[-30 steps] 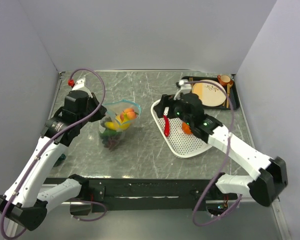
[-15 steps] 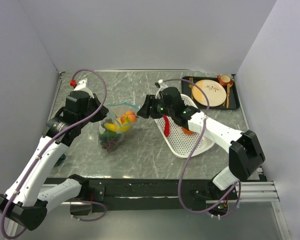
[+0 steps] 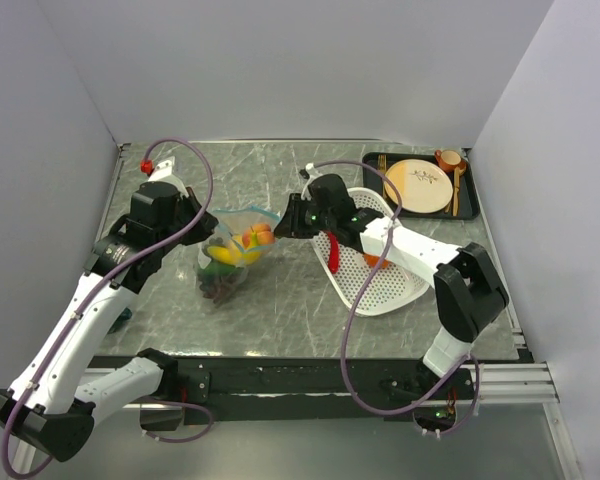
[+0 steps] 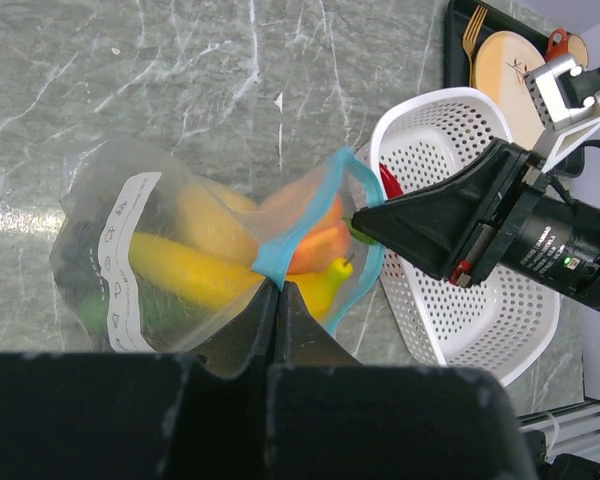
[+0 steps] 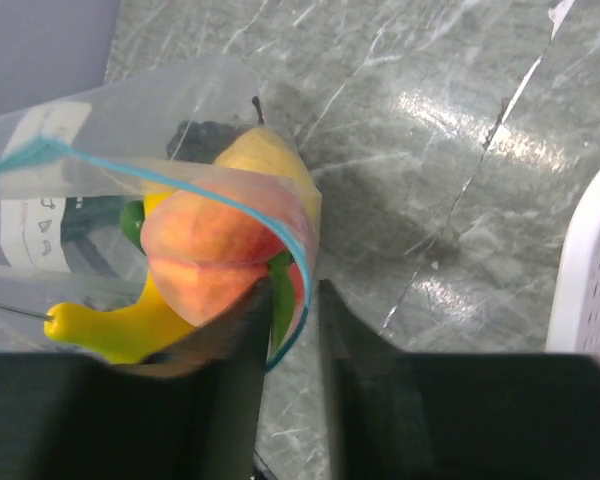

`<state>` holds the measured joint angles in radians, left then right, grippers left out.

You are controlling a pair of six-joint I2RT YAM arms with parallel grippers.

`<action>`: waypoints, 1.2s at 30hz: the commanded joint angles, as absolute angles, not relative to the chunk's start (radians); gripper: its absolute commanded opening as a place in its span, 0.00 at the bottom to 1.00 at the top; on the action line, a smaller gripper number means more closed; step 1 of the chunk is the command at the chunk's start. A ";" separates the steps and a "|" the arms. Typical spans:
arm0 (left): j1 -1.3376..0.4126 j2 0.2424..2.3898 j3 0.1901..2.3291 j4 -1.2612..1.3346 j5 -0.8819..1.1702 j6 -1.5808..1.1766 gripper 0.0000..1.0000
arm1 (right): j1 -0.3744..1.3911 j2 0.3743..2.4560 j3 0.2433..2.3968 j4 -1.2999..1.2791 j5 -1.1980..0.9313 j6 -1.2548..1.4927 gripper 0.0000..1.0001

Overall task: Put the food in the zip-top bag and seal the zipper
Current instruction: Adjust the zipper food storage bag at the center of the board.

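The zip-top bag stands on the table with its mouth toward the basket. Inside it I see a peach, a banana, dark grapes and a green piece. My left gripper is shut on the teal zipper at the left side of the mouth. My right gripper is at the opposite side, its narrowly parted fingers straddling the zipper rim, with a gap still showing. A red chili and an orange tomato lie in the basket.
The white perforated basket lies right of the bag, under my right arm. A black tray at the back right holds a beige plate, a cup and cutlery. Grey walls close off the left, back and right sides.
My right gripper has swung left from over the basket to the bag's mouth, and its fingers have narrowed around the rim. The left gripper has kept its hold.
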<state>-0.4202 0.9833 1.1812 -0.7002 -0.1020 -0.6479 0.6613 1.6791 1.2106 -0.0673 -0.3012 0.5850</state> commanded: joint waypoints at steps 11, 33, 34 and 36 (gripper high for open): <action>-0.419 0.963 1.180 -0.629 -0.095 -0.637 0.01 | 0.729 1.579 1.351 -0.080 -0.279 0.476 0.00; -0.419 0.894 1.346 -0.727 -0.171 -0.631 0.01 | 0.798 1.646 1.545 -0.256 -0.179 0.453 0.01; -0.419 0.891 1.392 -0.754 -0.195 -0.626 0.01 | 0.795 1.641 1.542 -0.252 -0.173 0.459 0.02; -0.419 0.905 1.521 -0.811 -0.260 -0.598 0.01 | 0.784 1.664 1.551 -0.262 -0.164 0.485 0.04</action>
<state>-0.4202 0.9409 1.2682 -0.8082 -0.1425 -0.6392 0.7979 1.6817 1.4937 -0.2794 -0.1818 0.4572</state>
